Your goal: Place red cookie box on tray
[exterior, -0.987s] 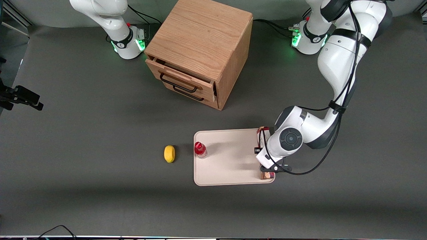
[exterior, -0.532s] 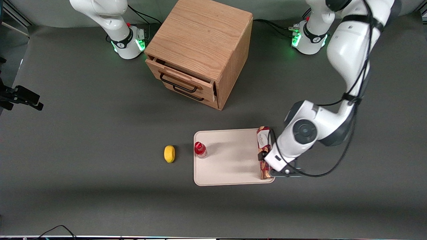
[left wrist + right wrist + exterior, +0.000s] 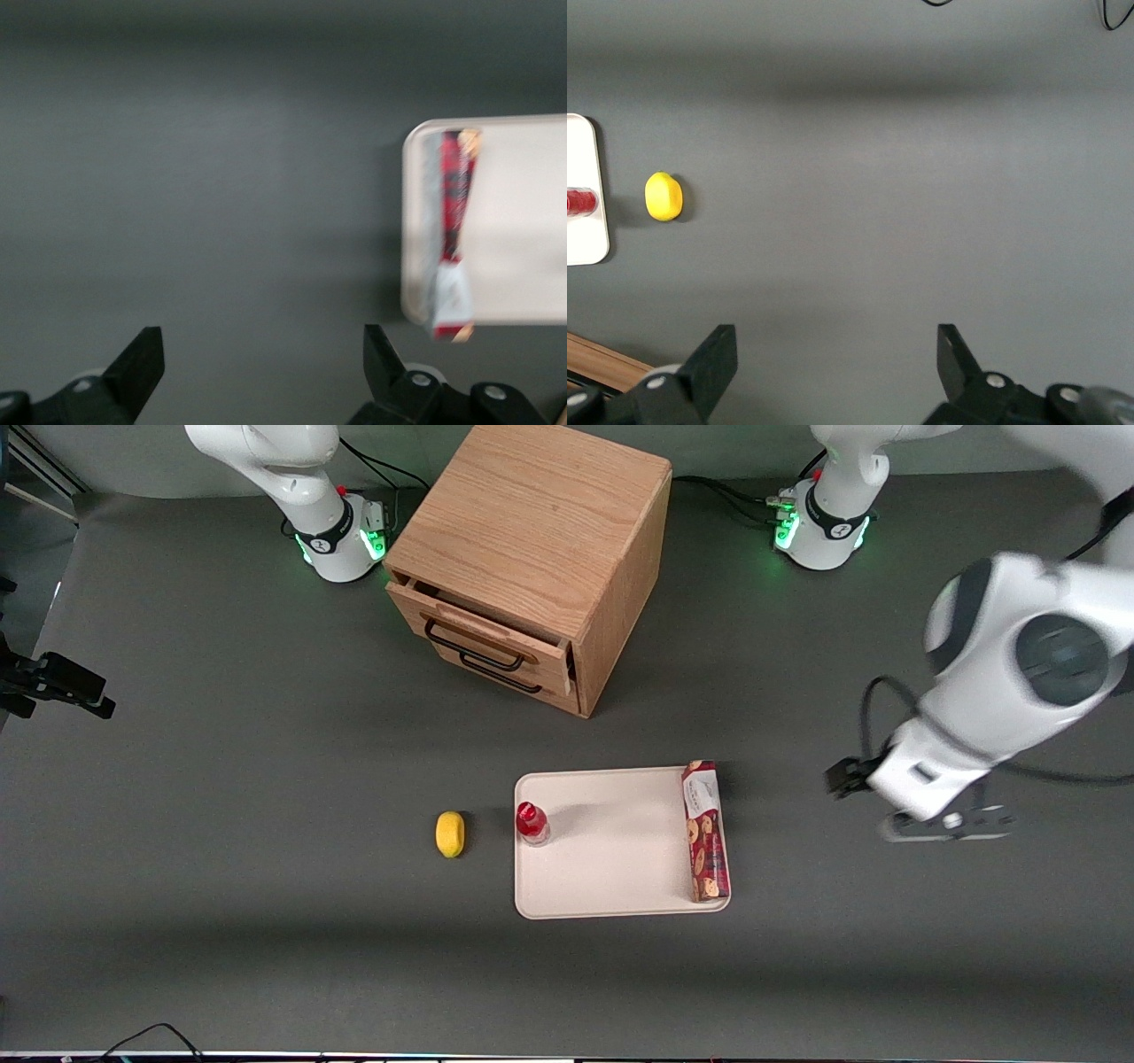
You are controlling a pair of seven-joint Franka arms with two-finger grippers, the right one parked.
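The red cookie box (image 3: 705,831) lies on the pale cream tray (image 3: 611,868), along the tray's short edge toward the working arm's end, its white label end farther from the front camera. Box (image 3: 452,221) and tray (image 3: 523,221) also show in the left wrist view. My left gripper (image 3: 939,828) is raised over bare table, well away from the tray toward the working arm's end. Its fingers (image 3: 142,359) are spread wide with nothing between them.
A small red-capped bottle (image 3: 532,823) stands on the tray's edge toward the parked arm's end. A yellow lemon (image 3: 450,833) lies on the table beside it. A wooden drawer cabinet (image 3: 532,558) stands farther from the front camera.
My left gripper has let go of the cookie box, risen and swung away toward the working arm's end. The box stays on the tray.
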